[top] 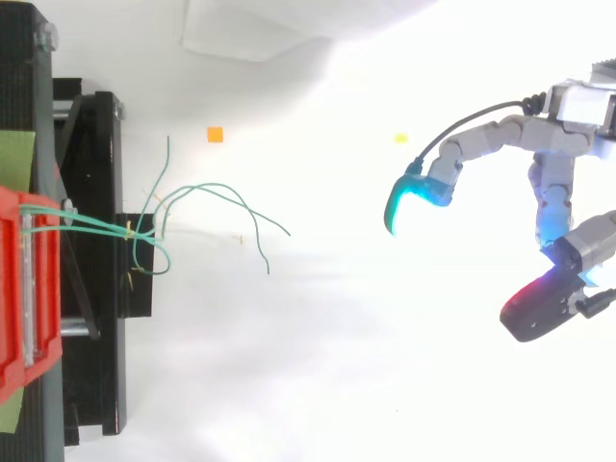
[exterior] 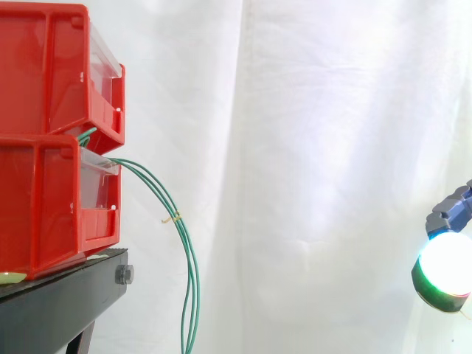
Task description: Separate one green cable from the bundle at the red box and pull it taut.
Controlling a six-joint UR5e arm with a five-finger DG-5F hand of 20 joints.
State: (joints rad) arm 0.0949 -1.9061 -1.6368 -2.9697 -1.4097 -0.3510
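Side view: green cables (exterior: 178,219) emerge between 2 stacked red bins (exterior: 51,192) and droop downward; the hand (exterior: 445,269) sits at the right edge, well apart. Top view: its fingers (top: 452,159) are spread, holding nothing, far from the cables.

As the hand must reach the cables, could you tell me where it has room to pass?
Free: the wide gap between the hand and the loose ends of the cables, before the curtain. Crowded: beside the bins and stand, where the cables cross and loop.
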